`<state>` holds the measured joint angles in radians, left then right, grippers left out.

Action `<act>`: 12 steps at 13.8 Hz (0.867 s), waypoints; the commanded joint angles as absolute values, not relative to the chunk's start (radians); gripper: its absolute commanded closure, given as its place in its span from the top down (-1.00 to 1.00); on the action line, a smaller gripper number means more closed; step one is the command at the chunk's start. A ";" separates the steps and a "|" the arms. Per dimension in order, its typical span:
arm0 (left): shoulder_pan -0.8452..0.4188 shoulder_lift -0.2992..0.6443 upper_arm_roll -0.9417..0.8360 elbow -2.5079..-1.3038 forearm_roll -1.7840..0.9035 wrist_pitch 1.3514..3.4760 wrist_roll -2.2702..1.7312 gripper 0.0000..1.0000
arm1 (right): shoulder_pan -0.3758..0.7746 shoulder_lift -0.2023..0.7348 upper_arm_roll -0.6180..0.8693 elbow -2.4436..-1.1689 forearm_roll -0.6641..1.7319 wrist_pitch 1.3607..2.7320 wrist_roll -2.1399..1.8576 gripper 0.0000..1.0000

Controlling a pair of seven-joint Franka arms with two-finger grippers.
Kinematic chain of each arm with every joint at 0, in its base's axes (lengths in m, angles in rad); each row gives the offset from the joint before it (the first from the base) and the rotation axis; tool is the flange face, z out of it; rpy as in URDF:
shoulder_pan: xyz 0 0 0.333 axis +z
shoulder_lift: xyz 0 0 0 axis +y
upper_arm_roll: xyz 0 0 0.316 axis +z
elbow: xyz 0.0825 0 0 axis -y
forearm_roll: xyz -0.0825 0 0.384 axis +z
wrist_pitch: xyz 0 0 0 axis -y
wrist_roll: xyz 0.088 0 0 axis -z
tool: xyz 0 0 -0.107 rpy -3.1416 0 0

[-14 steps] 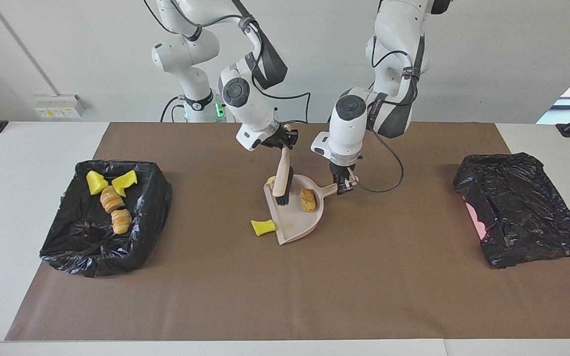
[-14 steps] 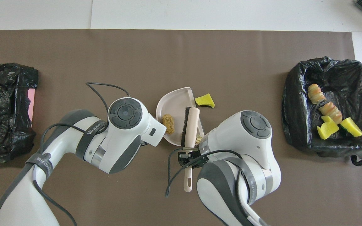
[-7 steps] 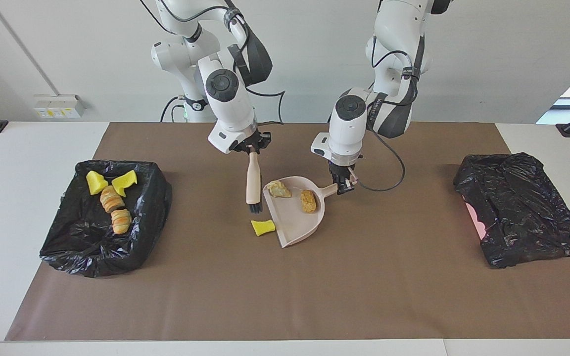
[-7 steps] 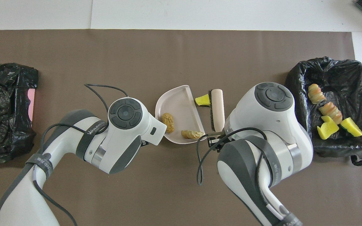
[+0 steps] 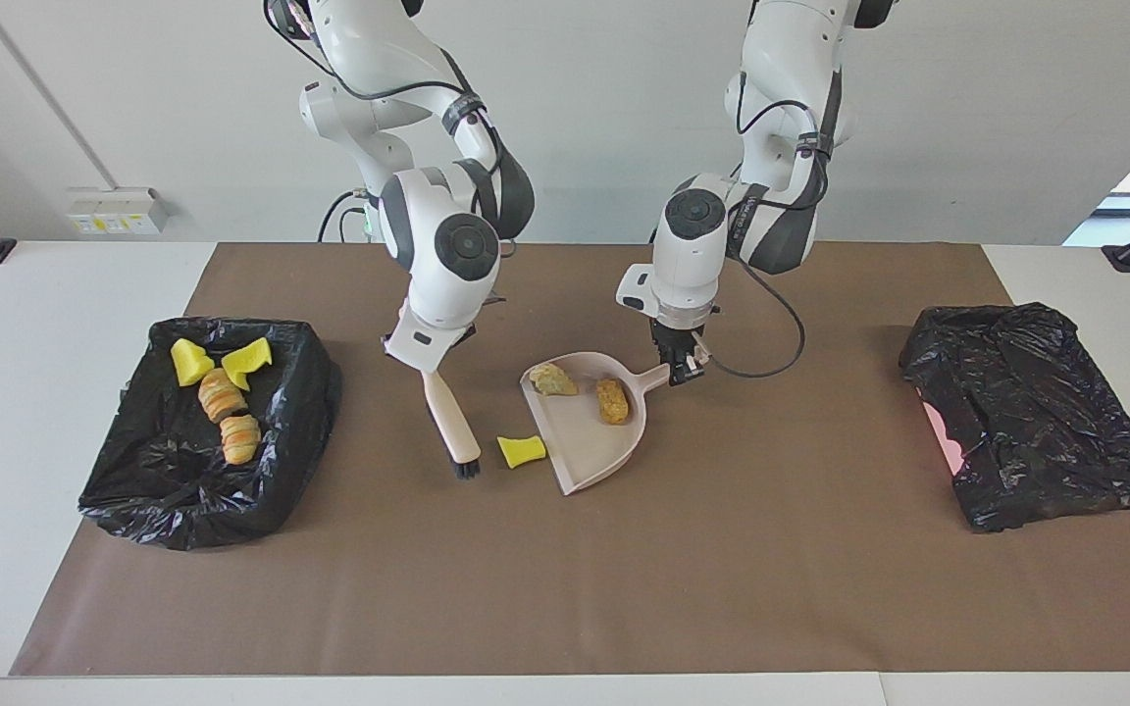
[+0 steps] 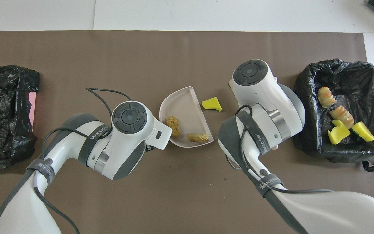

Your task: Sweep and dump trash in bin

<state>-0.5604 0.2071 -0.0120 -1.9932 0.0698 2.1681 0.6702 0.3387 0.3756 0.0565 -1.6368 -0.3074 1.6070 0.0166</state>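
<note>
A beige dustpan (image 5: 590,441) (image 6: 183,104) lies mid-mat, and my left gripper (image 5: 685,371) is shut on its handle. Two golden-brown lumps of trash (image 5: 553,379) (image 5: 612,400) (image 6: 173,126) (image 6: 198,137) lie in the pan. One yellow wedge (image 5: 522,450) (image 6: 212,104) sits on the mat just off the pan's open edge. My right gripper (image 5: 433,361) is shut on a beige brush (image 5: 452,422), tilted with its bristles down by the mat, beside the wedge toward the right arm's end. The black-lined bin (image 5: 163,480) (image 6: 304,97) holds several trash bits. In the overhead view both grippers and the brush are hidden under the arms.
A second black bag (image 5: 1026,412) (image 6: 5,110) with a pink patch showing lies at the left arm's end of the table. A brown mat (image 5: 565,588) covers the table's middle. A cable loops from the left wrist over the mat.
The right arm lifted the brush out of the dustpan and swung it toward the bin end, then lowered it beside the yellow wedge. A second lump now shows in the pan. The left gripper held still.
</note>
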 commanded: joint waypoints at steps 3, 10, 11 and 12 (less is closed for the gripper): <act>-0.566 0.173 -0.003 -2.026 0.084 2.145 0.647 -1.00 | 0.399 0.485 0.066 -1.520 -0.309 1.546 -0.005 -1.00; -0.566 0.169 -0.005 -2.028 0.084 2.128 0.649 -1.00 | 0.422 0.393 0.066 -1.658 0.076 1.546 -0.014 -1.00; -0.565 0.169 -0.005 -2.026 0.084 2.131 0.650 -1.00 | 0.419 0.374 0.066 -1.660 0.131 1.543 -0.011 -1.00; -0.560 0.170 -0.005 -2.026 0.084 2.134 0.652 -1.00 | 0.420 0.358 0.066 -1.661 0.140 1.542 -0.002 -1.00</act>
